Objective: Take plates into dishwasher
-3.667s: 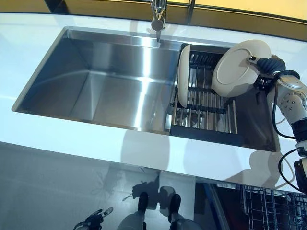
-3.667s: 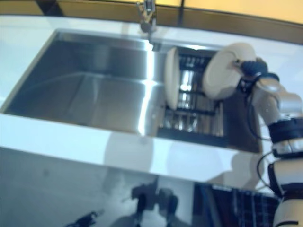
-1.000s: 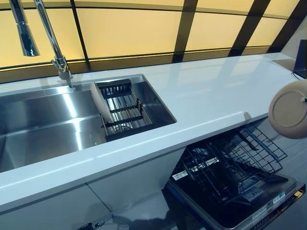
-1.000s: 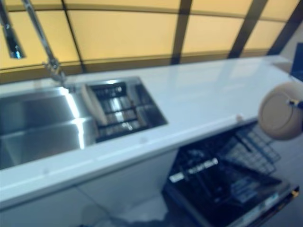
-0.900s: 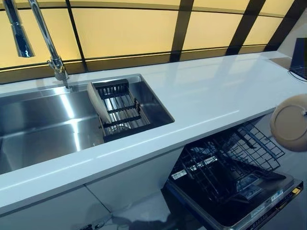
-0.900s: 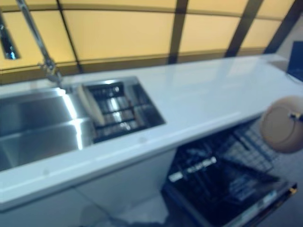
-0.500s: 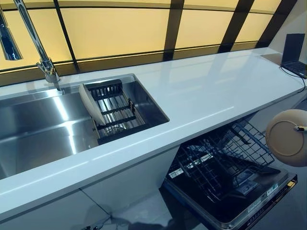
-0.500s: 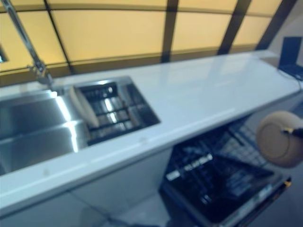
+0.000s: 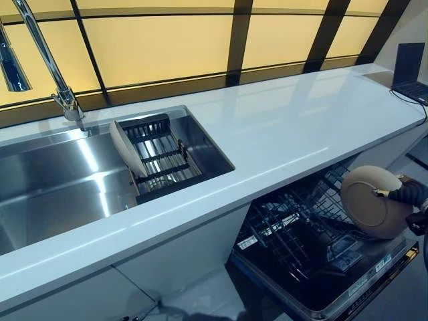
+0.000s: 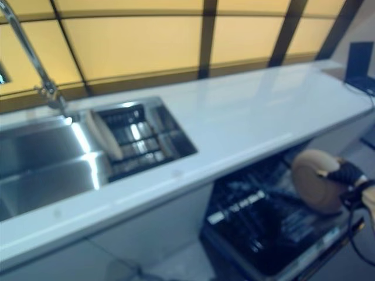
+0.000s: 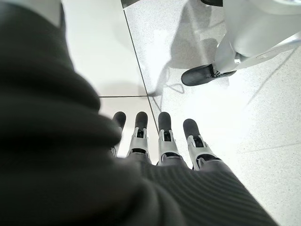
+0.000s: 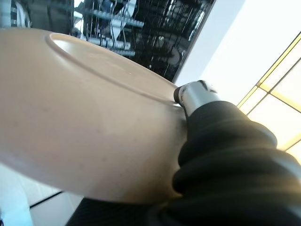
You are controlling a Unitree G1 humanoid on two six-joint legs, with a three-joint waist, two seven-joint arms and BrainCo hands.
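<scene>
In the left eye view we see the beige plate (image 9: 373, 201) held on edge over the dishwasher rack (image 9: 304, 224), likely so it can slot between the tines; a second plate (image 9: 126, 148) waits in the sink rack (image 9: 157, 157). In the left wrist view our left hand (image 11: 160, 141) hangs with straight fingers, empty. In the right wrist view our right hand (image 12: 207, 141) pinches the plate's rim.
</scene>
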